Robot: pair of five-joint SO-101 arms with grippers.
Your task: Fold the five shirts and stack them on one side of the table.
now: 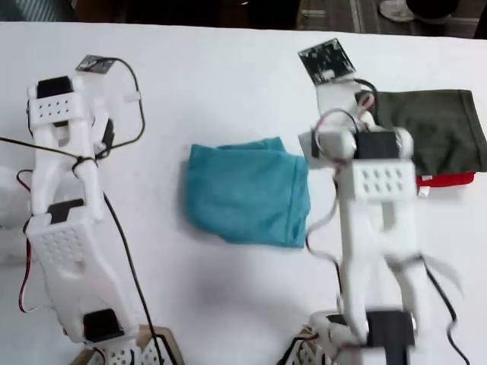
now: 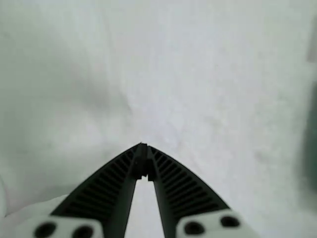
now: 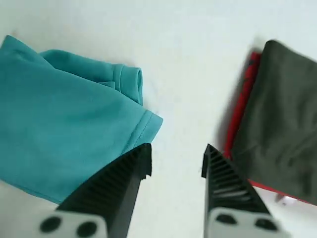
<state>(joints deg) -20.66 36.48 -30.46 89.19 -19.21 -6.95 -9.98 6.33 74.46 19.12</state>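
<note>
Tabletop [image 1: 213,91]: mid shirt [image 1: 247,194] lies folded at approx. centre. By the right edge sits a stack, w/ top shirt [image 1: 434,129] on lower shirt [image 1: 449,180]; the lower one pokes out at the stack's near side. Right arm stands btwn mid shirt & stack. The right tool [image 3: 176,158] is over the bare gap, mid shirt to its left, stack to its right. Left arm runs along the left edge. The left tool [image 2: 143,151] is over bare tabletop, well apart from the shirts.

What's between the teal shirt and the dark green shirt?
Bare table, then the edge of the red shirt under the dark green shirt, in the right wrist view; the open right gripper hangs above the gap.
</note>
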